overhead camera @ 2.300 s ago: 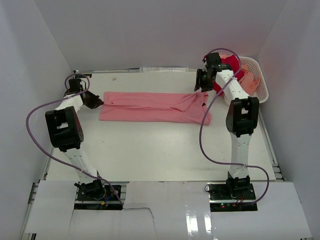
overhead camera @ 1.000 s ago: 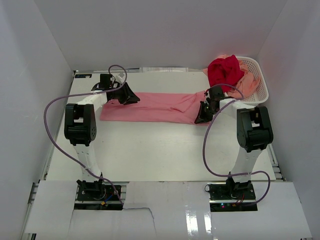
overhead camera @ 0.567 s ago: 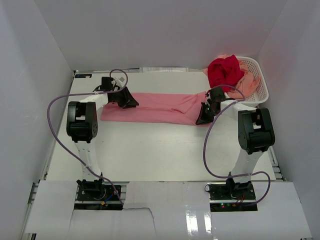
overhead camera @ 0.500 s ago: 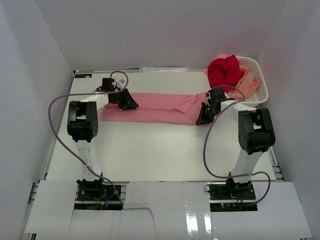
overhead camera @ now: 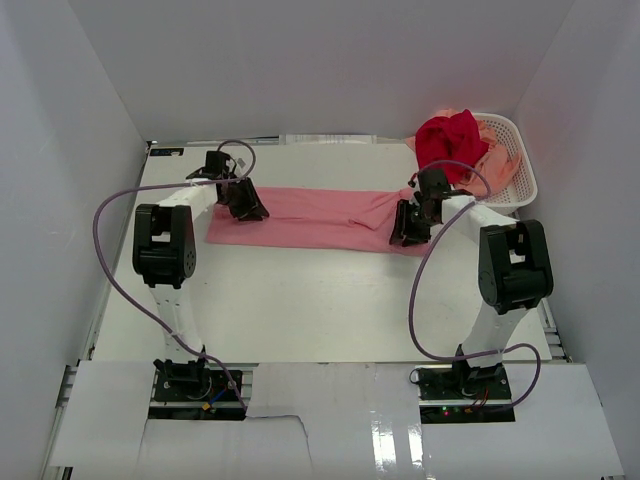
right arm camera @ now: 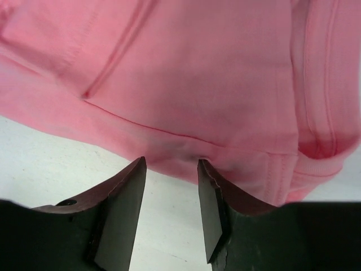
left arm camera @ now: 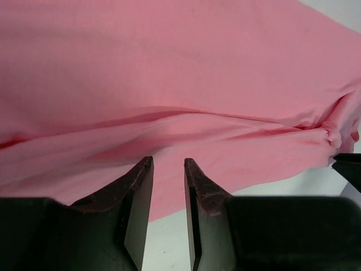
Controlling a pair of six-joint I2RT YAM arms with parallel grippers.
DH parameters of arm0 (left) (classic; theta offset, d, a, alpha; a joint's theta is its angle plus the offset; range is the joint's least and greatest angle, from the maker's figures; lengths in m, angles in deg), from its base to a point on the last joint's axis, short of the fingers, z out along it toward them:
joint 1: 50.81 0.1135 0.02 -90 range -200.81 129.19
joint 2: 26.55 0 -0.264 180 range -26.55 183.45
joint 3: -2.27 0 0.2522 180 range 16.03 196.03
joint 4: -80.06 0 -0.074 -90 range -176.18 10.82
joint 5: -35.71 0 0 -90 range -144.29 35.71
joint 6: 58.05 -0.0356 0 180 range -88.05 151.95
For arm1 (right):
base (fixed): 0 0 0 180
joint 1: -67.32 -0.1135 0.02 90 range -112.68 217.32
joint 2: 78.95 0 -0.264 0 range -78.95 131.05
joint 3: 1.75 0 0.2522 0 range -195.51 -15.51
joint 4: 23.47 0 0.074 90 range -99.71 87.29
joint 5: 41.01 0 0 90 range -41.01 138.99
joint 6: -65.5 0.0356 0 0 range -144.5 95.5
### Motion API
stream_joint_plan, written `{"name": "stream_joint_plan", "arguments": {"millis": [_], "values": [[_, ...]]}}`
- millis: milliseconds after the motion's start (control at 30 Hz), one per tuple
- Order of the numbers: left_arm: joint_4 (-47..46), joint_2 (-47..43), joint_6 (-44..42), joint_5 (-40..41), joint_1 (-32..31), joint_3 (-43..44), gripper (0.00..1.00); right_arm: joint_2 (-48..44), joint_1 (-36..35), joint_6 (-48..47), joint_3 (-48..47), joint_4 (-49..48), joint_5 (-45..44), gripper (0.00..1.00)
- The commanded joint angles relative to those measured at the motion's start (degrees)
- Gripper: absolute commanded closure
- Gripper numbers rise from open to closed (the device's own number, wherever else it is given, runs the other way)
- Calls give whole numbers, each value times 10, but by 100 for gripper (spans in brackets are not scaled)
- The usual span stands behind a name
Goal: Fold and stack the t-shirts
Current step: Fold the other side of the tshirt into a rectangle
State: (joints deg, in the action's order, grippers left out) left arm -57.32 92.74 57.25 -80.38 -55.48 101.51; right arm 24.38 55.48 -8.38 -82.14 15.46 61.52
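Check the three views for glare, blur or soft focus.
Top external: sharp, evenly lit; glare on the glossy strip at the near edge, reddish cast on the wall beside the basket. Left wrist: pink t-shirt looks soft, weave unresolved. Right wrist: sharper, its seam stitching is readable.

Spread t-shirt point(overhead camera: 315, 217) lies flat on the bench point(overhead camera: 300, 300), running left to right across its far half. Basket point(overhead camera: 518, 185) stands at the far right corner. Second t-shirt point(overhead camera: 495, 165) lies in it. Third t-shirt point(overhead camera: 448, 143) is heaped on top, overhanging the basket's left rim.
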Motion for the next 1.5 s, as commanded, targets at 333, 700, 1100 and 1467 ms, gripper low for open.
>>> {"name": "stream_joint_plan", "arguments": {"millis": [333, 700, 1100, 1467], "values": [[24, -96, -14, 39, -129, 22, 61, 51, -95, -159, -189, 48, -96, 55], [26, -113, -29, 36, -128, -22, 61, 113, -137, -192, -242, 79, -153, 55], [30, -106, -37, 42, -129, -17, 61, 140, -146, -195, -247, 81, -166, 77], [36, -104, -42, 47, -129, -16, 61, 173, -146, -204, -307, 65, -162, 92]]}}
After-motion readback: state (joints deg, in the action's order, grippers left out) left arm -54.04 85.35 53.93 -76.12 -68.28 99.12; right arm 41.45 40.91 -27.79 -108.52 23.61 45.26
